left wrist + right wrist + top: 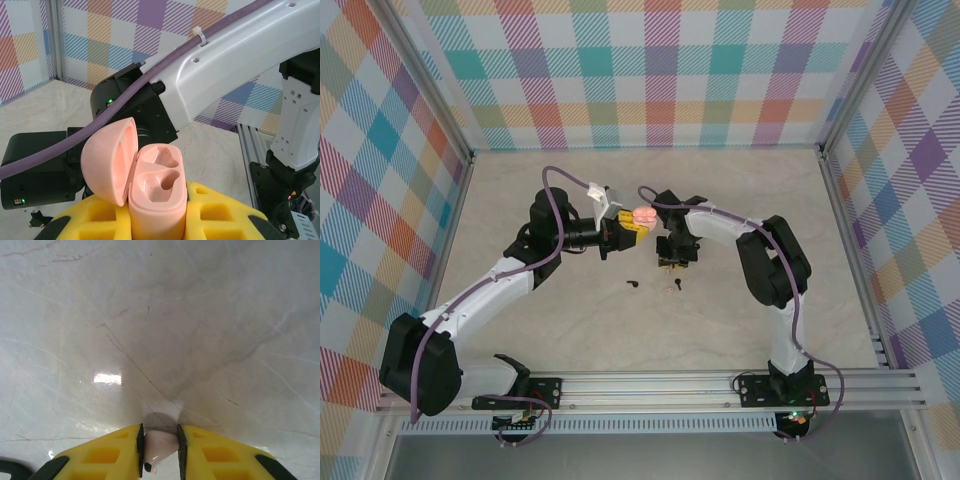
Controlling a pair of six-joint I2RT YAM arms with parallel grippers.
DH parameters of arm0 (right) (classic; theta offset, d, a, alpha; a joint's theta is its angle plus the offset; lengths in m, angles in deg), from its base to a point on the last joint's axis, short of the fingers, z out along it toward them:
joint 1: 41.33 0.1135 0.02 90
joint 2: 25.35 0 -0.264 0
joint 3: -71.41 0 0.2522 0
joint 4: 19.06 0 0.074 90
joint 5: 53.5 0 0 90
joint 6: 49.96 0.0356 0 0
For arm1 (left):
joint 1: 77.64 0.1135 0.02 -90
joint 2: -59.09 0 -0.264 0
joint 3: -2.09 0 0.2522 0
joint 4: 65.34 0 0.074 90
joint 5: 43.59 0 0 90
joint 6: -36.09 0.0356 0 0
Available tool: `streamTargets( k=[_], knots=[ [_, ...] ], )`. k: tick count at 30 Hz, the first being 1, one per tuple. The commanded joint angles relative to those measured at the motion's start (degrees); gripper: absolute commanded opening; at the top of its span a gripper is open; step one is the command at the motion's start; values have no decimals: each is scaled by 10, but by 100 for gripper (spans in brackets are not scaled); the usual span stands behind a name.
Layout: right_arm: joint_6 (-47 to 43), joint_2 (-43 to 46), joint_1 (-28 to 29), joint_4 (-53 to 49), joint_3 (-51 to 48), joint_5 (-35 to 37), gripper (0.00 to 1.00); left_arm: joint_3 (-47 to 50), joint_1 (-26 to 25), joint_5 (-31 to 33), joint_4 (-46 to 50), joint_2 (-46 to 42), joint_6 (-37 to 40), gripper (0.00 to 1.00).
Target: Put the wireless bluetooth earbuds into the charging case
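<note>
A pink charging case stands upright between the yellow fingers of my left gripper, which is shut on it. Its lid is swung open to the left and both moulded sockets are bare. From above, the case is held over the middle of the table by the left gripper. My right gripper points down at the table, its black pads closed on a pale pinkish-white earbud with a dark tip. In the top view the right gripper sits just right of the case.
A black earbud lies on the marble table in front of the grippers, and another small piece lies just in front of the right gripper. Checkered walls enclose the table. The right arm's white link crosses close behind the case.
</note>
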Motion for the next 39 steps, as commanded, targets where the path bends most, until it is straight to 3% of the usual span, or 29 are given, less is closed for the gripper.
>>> streamTargets(
  k=[1,19,39],
  knots=[
    [-20,-20,4,-4,19,11,26,-2,5,-7,2,-18,4,10],
    [-114,-68,-14,-17,115,-1,28,2,5,-4,5,-26,5,10],
    [-89,-117,-13,-81,167,19,36,4,5,-2,7,-26,6,9]
  ],
)
